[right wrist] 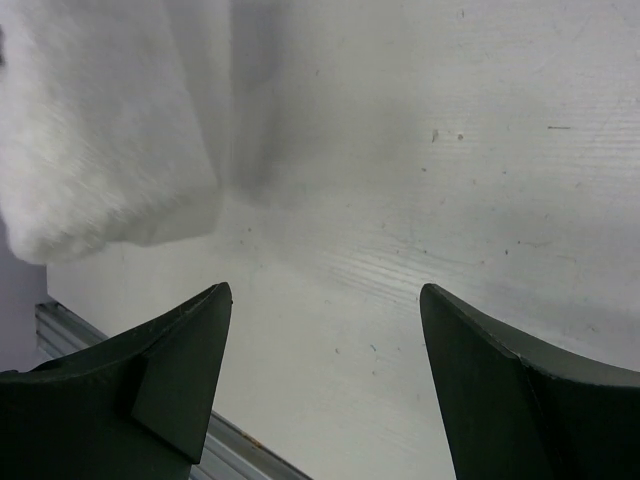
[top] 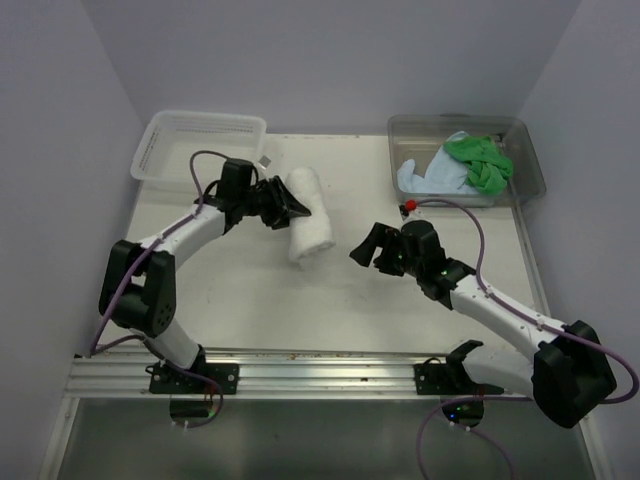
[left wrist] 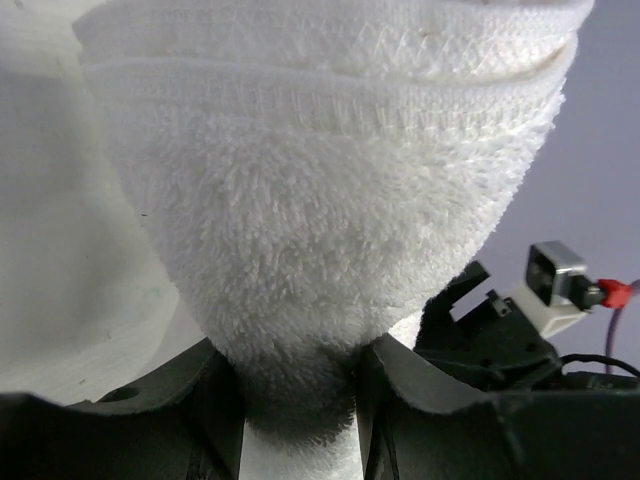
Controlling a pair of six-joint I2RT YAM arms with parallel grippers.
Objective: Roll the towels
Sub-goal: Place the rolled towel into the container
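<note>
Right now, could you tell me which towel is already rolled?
The white towel, a roll above the table, pinched by the left hand; the green towel and blue towel lie crumpled in the clear tub.

Your left arm [top: 180,232] and right arm [top: 505,312] each showed white links between black joint housings, with a purple cable [top: 480,240] running alongside. The left gripper [top: 296,209] and right gripper [top: 368,254] carried matte black, wedge-shaped jaws. You had a red plug [top: 410,205] beside the right wrist.

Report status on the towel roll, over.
Left gripper shut on rolled white towel. Right gripper open, empty. Green towel and blue towel bunched in clear tub. Nothing blocking.
</note>
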